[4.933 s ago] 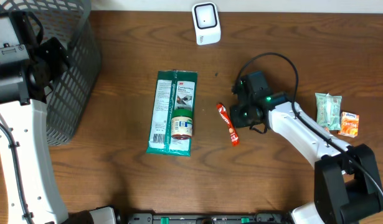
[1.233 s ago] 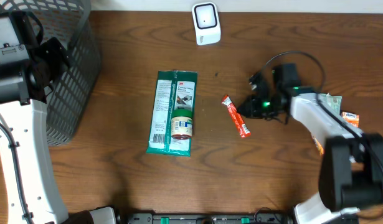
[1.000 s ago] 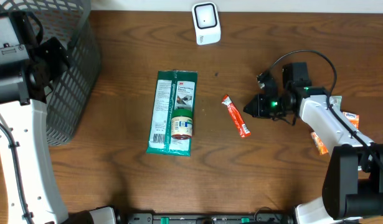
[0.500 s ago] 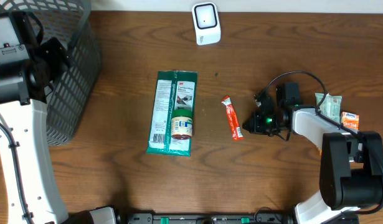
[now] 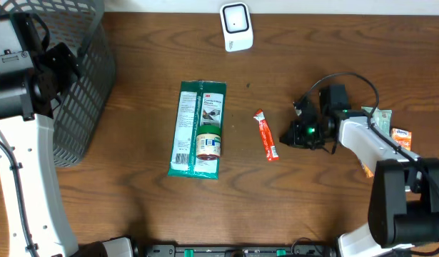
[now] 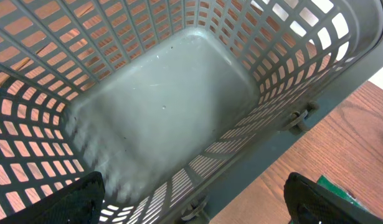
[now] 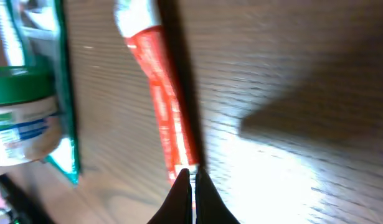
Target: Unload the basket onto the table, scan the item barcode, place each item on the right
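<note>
The right tool (image 7: 187, 186) was closed, its tips at one end of the red stick packet (image 7: 161, 106); whether it pinched the packet could not be told. The packet lay flat on the tabletop (image 5: 133, 200), just right of a green pack (image 5: 187, 121). The left tool (image 6: 197, 198) hung wide open over the grey basket (image 6: 166, 106). A white scanner (image 5: 235, 26) stood at the far edge.

White links (image 5: 365, 141), black joints (image 5: 401, 207); right hand (image 7: 192, 180) black, looping cable (image 5: 344, 74).

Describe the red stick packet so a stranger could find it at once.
Start at the long green packet lying mid-table with a small jar on it. Just to its right, on bare wood, lies the red stick packet: the only thin, bright red sachet.
</note>
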Available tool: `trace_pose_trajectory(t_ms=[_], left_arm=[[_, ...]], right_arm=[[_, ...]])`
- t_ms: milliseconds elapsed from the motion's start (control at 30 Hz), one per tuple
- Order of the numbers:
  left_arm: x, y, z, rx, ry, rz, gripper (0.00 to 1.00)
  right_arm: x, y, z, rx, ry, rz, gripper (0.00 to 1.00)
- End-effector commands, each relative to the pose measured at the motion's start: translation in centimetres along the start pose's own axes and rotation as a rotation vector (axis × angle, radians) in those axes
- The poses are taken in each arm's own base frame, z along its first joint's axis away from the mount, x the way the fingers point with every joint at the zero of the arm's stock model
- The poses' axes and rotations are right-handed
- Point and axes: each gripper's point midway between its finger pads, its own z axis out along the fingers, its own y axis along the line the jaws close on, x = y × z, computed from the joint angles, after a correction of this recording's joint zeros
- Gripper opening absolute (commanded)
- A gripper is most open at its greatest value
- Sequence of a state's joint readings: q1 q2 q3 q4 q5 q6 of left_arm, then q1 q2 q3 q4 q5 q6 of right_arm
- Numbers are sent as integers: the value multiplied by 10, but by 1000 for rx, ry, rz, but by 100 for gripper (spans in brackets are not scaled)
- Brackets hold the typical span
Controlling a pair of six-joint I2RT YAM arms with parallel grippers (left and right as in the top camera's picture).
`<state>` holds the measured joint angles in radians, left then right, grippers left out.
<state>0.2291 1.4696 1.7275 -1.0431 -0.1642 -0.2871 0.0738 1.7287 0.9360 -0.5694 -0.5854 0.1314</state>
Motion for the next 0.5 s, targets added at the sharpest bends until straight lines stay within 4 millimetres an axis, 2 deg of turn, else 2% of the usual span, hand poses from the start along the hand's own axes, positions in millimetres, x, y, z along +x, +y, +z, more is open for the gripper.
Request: trace_pose_trajectory(t_ms=[0,133,233,333,467], left_arm=[[-3,4,-1,-14,-9,4,92],[-3,4,-1,-14,-9,4,92],[-3,4,-1,-14,-10,4,92],[-3,4,-1,-14,-9,5,93],[-3,4,-1,-14,-9,4,92]], right_arm=[[8,14,1,-53,22,-62,1],[25,14,17,-49,53,-91,1],[35,1,25,23,67,-94,1],[41,-15,27,107,74,-62,1],[44,-19,27,127,78,-59,1]])
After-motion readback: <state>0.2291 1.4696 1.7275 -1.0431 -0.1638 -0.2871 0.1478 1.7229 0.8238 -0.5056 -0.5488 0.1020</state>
